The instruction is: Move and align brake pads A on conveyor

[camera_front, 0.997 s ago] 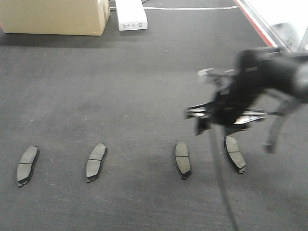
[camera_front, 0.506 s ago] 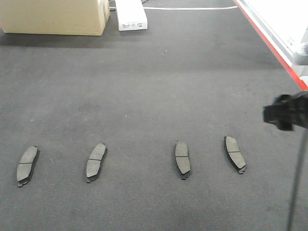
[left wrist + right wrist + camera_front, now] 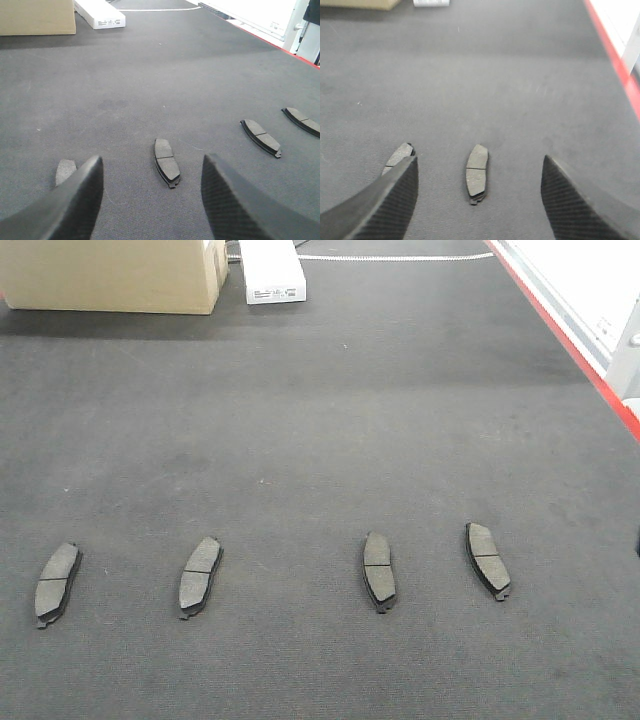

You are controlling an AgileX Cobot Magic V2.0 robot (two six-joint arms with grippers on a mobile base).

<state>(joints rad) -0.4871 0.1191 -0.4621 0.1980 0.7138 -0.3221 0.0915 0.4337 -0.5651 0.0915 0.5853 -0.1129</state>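
Lying in a row near the conveyor's near edge, four brake pads sit beyond my empty, parted left gripper and right gripper.

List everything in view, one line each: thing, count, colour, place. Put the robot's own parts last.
Brake pads A: four, grey-brown on black backing, in a row across the near part of the belt.
Conveyor: one, dark charcoal, fills the view.
Red strip: one, along the belt's right edge.
Cardboard box: one, tan, far left corner.
White box: one, beside the cardboard box.
Left gripper: black jaws, open, empty, above the belt.
Right gripper: black jaws, open, empty, above the belt.
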